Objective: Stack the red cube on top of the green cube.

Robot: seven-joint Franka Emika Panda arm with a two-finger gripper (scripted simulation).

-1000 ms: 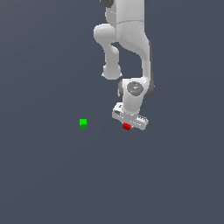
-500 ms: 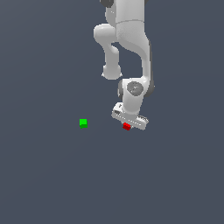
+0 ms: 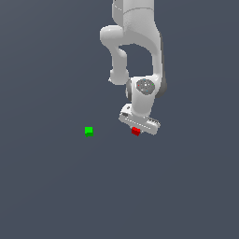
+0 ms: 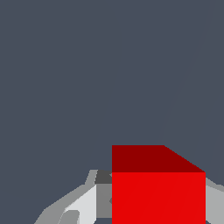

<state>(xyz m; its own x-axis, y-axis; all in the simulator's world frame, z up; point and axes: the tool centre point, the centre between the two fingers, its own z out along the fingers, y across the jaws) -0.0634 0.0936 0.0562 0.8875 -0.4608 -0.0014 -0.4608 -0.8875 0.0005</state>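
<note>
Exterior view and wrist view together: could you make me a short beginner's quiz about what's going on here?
1. True or false: the red cube sits on the green cube.
2. In the exterior view, the green cube lies on which side of the hand? A) left B) right
3. Fill in: the cube that fills the wrist view is ___.

Key: 1. False, they are apart. 2. A. 3. Red, between the hand's fingers.

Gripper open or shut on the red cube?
Shut. The gripper sits right over the red cube, which fills the wrist view between the fingers.
</note>
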